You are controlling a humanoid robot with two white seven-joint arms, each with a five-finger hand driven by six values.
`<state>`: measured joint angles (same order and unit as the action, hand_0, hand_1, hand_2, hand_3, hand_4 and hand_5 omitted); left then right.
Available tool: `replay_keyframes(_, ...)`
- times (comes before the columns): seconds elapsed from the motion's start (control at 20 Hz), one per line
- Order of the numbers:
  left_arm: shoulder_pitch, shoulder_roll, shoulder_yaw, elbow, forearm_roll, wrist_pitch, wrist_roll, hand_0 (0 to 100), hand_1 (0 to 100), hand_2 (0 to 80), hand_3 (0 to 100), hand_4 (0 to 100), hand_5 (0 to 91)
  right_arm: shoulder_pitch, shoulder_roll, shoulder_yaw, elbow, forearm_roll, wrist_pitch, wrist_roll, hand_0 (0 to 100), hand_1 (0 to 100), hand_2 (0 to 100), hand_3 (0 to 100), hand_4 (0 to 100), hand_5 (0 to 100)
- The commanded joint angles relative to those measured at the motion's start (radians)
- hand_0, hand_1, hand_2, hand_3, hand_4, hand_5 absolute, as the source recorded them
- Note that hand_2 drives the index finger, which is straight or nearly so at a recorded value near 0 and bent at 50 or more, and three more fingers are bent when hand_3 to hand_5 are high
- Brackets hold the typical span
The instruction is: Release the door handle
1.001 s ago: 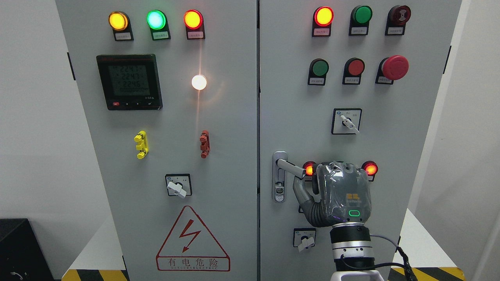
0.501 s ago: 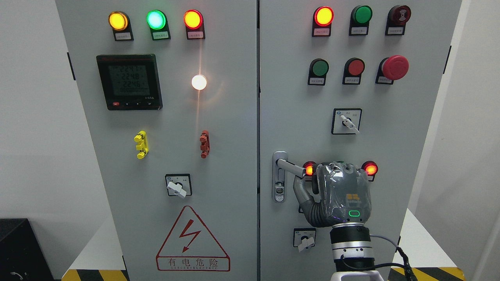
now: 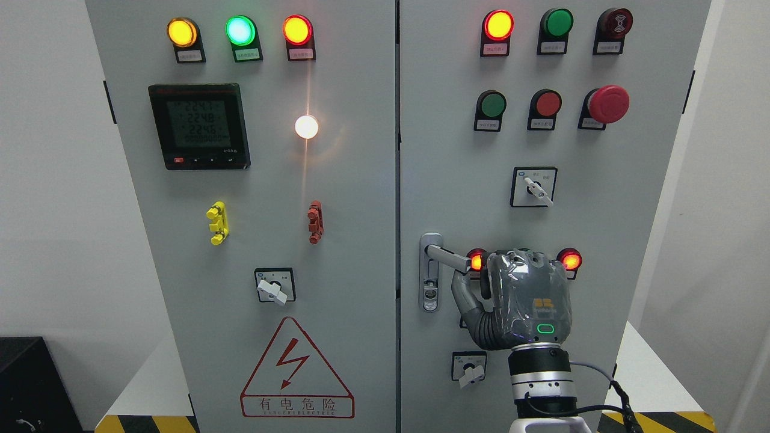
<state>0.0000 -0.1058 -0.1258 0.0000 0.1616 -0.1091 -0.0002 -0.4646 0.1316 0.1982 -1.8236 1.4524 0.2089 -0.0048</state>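
Here, right hand (image 3: pixel 524 300) at right cabinet door (image 3: pixel 601 228); door handle (image 3: pixel 448 257) juts toward hand's upper left; grip state unclear.

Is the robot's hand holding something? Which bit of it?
Yes. The right hand grips the door handle at its outer free end, thumb underneath.

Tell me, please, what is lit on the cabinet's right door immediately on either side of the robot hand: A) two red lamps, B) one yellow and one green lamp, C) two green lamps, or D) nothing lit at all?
A: a glowing red lamp shows just left of the right robot hand and another red lamp just right of it.
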Motion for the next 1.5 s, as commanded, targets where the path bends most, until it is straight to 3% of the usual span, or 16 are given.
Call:
replay_keyframes(0.0,-0.028,0.0,0.0,0.029,-0.001,0.0,0.0,12,56,0.0,0,0,0.0,-0.002,0.0,-0.002,0.0,-0.001,0.0,-0.001,64,38,91,100,100,100)
replay_keyframes(1.45,-0.028,0.0,0.0,0.029,-0.001,0.0,0.0,12,56,0.0,0,0,0.0,0.013,0.0,0.009,-0.01,-0.001,-0.011,-0.004,64,35,91,100,100,100)
